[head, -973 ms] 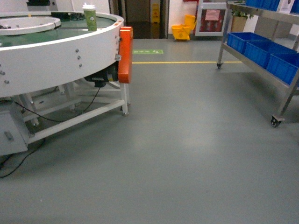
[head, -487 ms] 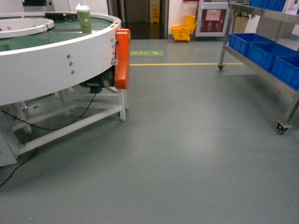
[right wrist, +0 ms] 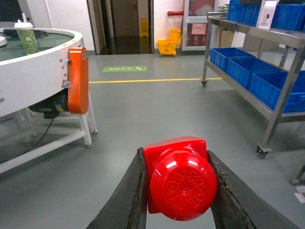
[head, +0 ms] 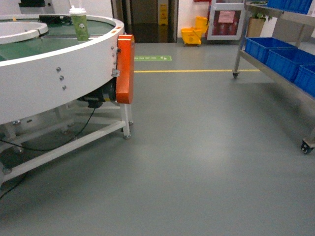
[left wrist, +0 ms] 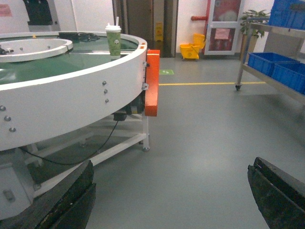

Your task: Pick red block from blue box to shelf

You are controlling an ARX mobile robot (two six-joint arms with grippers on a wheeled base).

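The right gripper (right wrist: 178,191) clenched the red block (right wrist: 178,183) between its jaws, stud facing the camera. Glossy, rigid and probably light, it looked slippery; flat side faces suited gripping. The left gripper (left wrist: 167,200) hung released.

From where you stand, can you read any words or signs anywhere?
None can be read.
Green floor sign: marks too blurred.
Cup: round logo, no clear letters.
Yellow standing sign in the doorway: too small.
Poster on the door: blurred.
Red block: raised pattern on its stud, no letters.
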